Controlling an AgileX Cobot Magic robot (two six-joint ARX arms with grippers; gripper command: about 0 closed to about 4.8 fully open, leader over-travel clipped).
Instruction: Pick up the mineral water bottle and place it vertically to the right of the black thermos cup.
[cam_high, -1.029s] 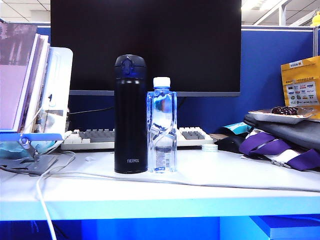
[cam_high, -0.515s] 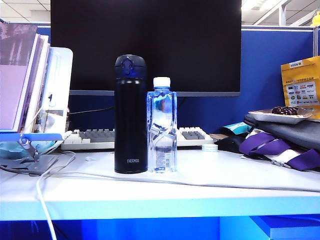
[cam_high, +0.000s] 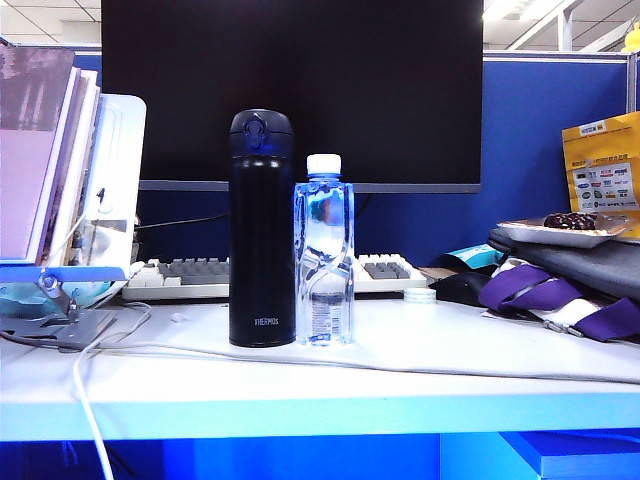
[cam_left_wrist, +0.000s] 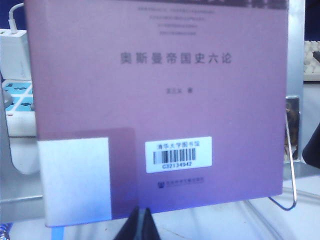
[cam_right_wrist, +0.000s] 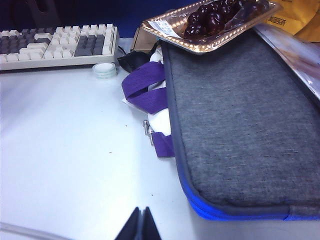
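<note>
In the exterior view the black thermos cup (cam_high: 261, 230) stands upright on the white desk (cam_high: 400, 370). The mineral water bottle (cam_high: 324, 255), clear with a white cap, stands upright right beside it on its right, almost touching. Neither gripper shows in that view. My left gripper (cam_left_wrist: 141, 220) is shut with nothing in it, facing a purple book (cam_left_wrist: 160, 100). Shut and empty too, my right gripper (cam_right_wrist: 140, 222) hangs over bare desk beside a grey sleeve bag (cam_right_wrist: 240, 125). Bottle and thermos are outside both wrist views.
A dark monitor (cam_high: 290, 90) and a keyboard (cam_high: 190, 275) stand behind the pair. Books on a stand (cam_high: 60, 170) fill the left. The grey bag with purple straps (cam_high: 530, 285) and a tray of dark fruit (cam_high: 565, 228) lie right. A white cable (cam_high: 300, 355) crosses the desk.
Nothing has shifted in the exterior view; bottle and thermos stand as before.
</note>
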